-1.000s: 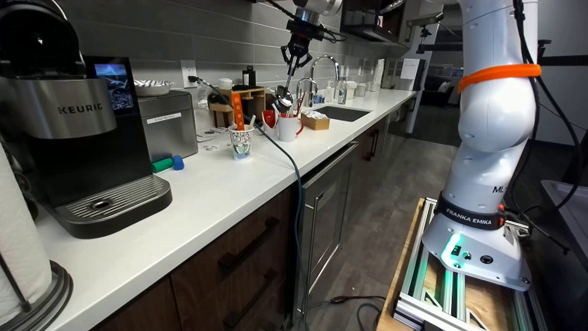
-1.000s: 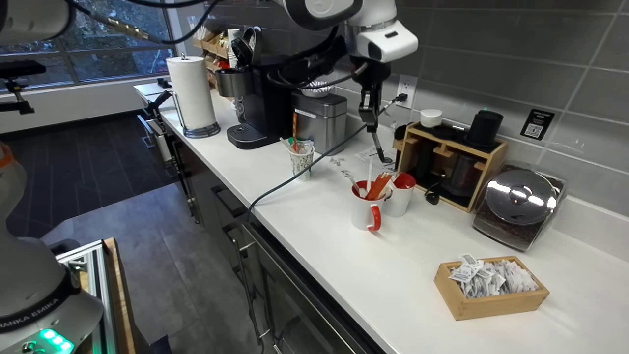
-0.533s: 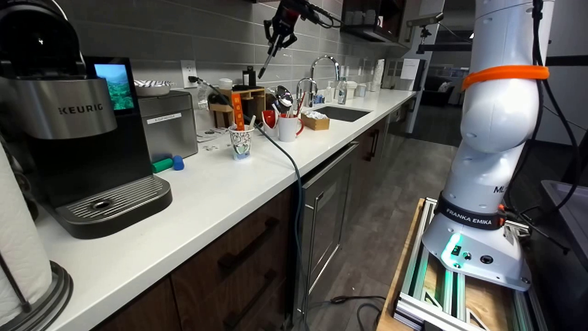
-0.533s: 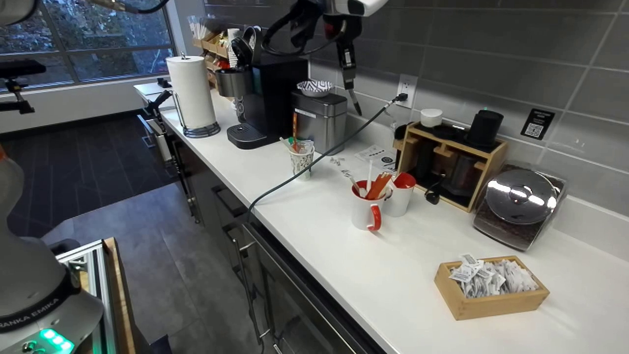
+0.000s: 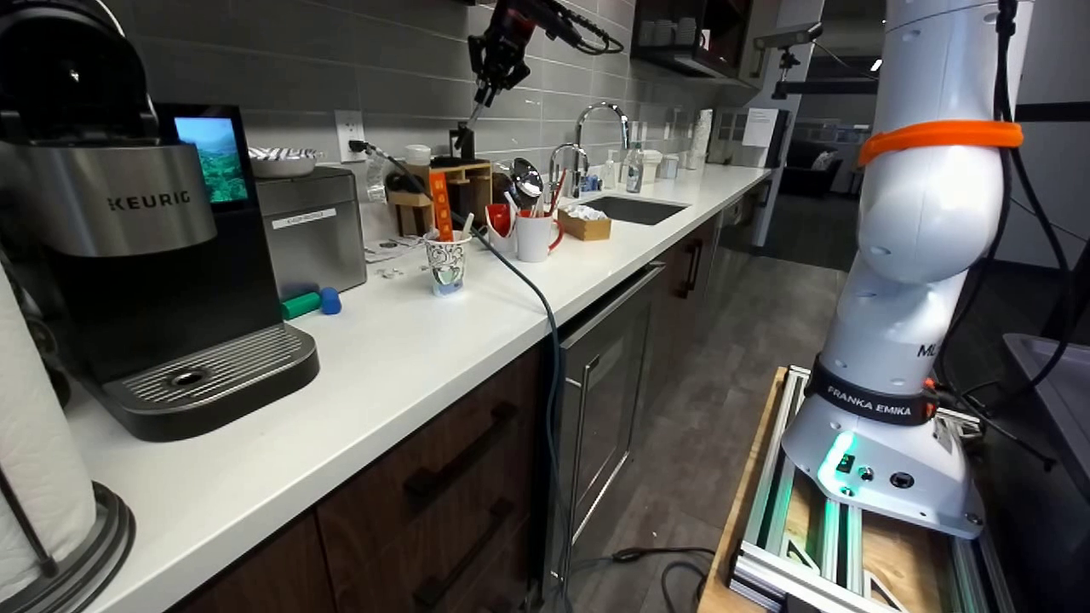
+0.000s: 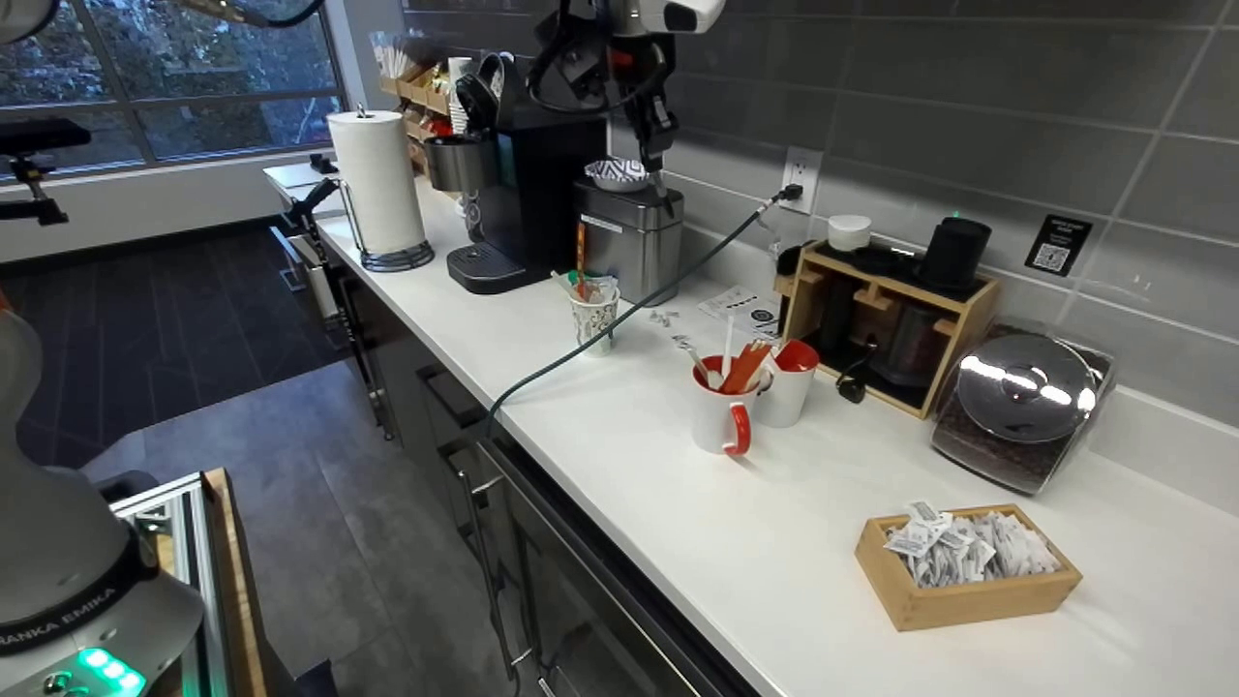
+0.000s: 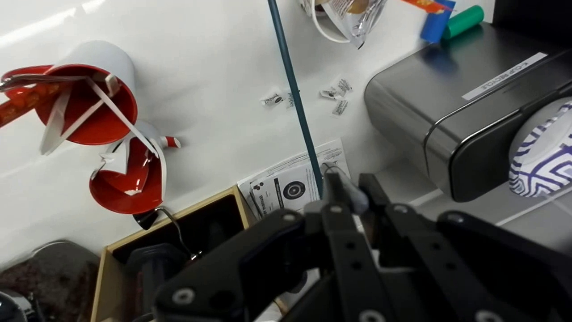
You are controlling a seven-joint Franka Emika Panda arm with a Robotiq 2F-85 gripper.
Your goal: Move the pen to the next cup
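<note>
My gripper is shut on a slim grey pen with a dark tip and holds it tilted, high above the counter. In an exterior view the gripper and pen appear in front of the metal bin. In the wrist view the pen lies between the fingertips. A patterned paper cup holds an orange stick and wrappers; it also shows in an exterior view. A white mug with red inside holds several utensils. A second red-lined mug stands beside it.
A dark cable crosses the counter from the wall outlet, between paper cup and mugs. A metal bin and coffee maker stand past the paper cup. A wooden organizer and packet box stand toward the mugs' side.
My gripper has moved with the pen from above the mugs, up and toward the bin and coffee maker. The pen's tilt has changed. Cups and mugs have not moved.
</note>
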